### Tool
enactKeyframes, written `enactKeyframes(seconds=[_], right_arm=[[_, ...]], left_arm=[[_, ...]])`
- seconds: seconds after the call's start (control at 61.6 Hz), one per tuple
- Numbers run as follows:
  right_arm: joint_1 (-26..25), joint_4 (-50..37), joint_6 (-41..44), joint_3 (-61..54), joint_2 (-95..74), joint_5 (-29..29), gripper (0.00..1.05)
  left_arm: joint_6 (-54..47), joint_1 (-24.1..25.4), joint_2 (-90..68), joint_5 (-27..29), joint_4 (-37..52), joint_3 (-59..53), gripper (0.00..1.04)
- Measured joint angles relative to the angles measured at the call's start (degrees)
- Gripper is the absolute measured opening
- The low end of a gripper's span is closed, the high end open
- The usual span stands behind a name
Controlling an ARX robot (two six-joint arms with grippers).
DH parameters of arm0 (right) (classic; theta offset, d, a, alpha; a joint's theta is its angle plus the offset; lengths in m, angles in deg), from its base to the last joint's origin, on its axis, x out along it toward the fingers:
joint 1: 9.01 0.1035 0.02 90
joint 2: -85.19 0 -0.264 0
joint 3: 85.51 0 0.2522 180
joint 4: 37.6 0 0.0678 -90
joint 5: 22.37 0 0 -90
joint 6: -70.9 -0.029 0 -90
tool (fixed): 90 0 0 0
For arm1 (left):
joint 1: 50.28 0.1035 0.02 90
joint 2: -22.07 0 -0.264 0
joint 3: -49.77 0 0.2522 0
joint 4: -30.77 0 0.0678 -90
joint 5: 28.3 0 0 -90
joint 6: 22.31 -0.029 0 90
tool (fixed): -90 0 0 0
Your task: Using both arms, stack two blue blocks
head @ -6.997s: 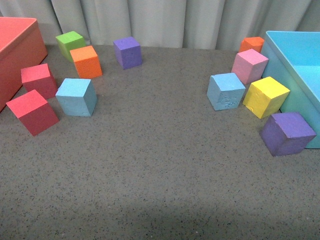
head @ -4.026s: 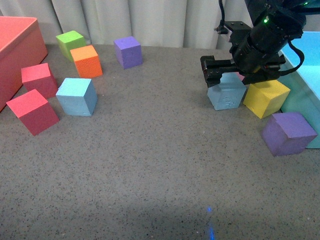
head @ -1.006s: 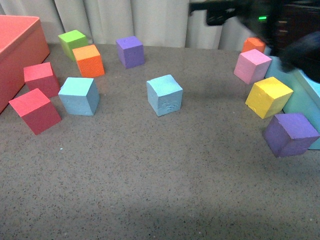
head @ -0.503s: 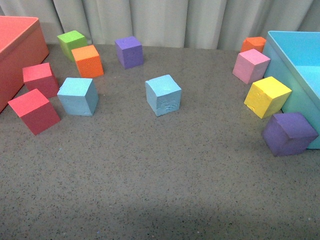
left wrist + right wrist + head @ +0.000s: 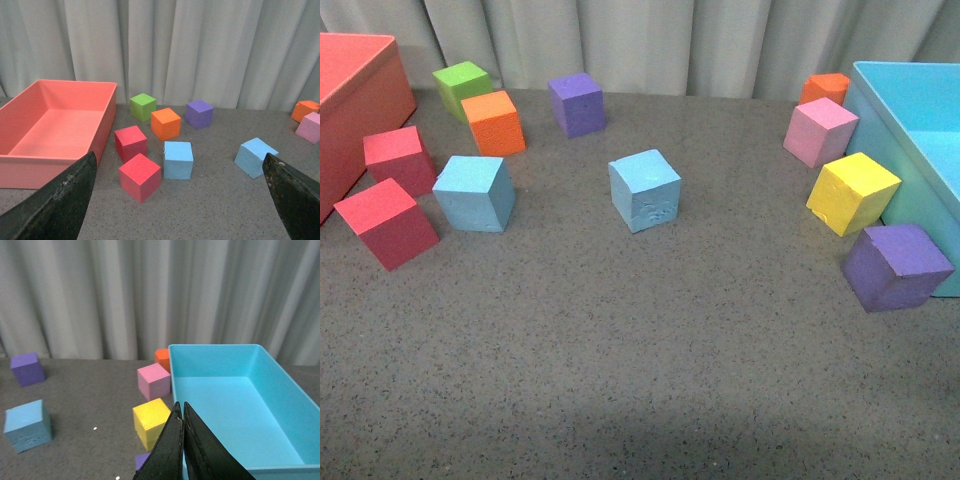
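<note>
Two blue blocks rest apart on the grey table. The scuffed one (image 5: 645,190) stands near the middle, and the smooth one (image 5: 473,193) stands to its left beside two red cubes. Neither arm appears in the front view. My left gripper (image 5: 178,155) is open and empty, held back above the table; past its wide-spread fingers (image 5: 55,205) I see the smooth block (image 5: 178,159) and the scuffed block (image 5: 255,157). My right gripper (image 5: 180,405) is shut on nothing, above the near edge of the big blue bin. The scuffed block (image 5: 27,425) lies far off to its side.
A red bin (image 5: 350,110) stands at the left edge and a light blue bin (image 5: 920,75) at the right. Red cubes (image 5: 385,222), a green cube (image 5: 460,85), orange cube (image 5: 493,122), purple cubes (image 5: 576,103) (image 5: 895,265), pink cube (image 5: 820,130) and yellow cube (image 5: 853,192) are scattered around.
The right arm carried the scuffed blue block from the right cluster to the table's middle, let it go and withdrew out of the front view. Since half a second ago only the right arm has moved.
</note>
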Motion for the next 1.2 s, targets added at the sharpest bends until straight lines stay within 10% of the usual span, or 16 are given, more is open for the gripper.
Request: enactKeyframes(seconds=[1.201], right_arm=[[-0.7, 39.6, 0.0, -4.0, 45.0, -0.4, 0.01]], left_arm=[[0.0, 0.0, 0.0, 0.0, 0.0, 0.0, 0.98]])
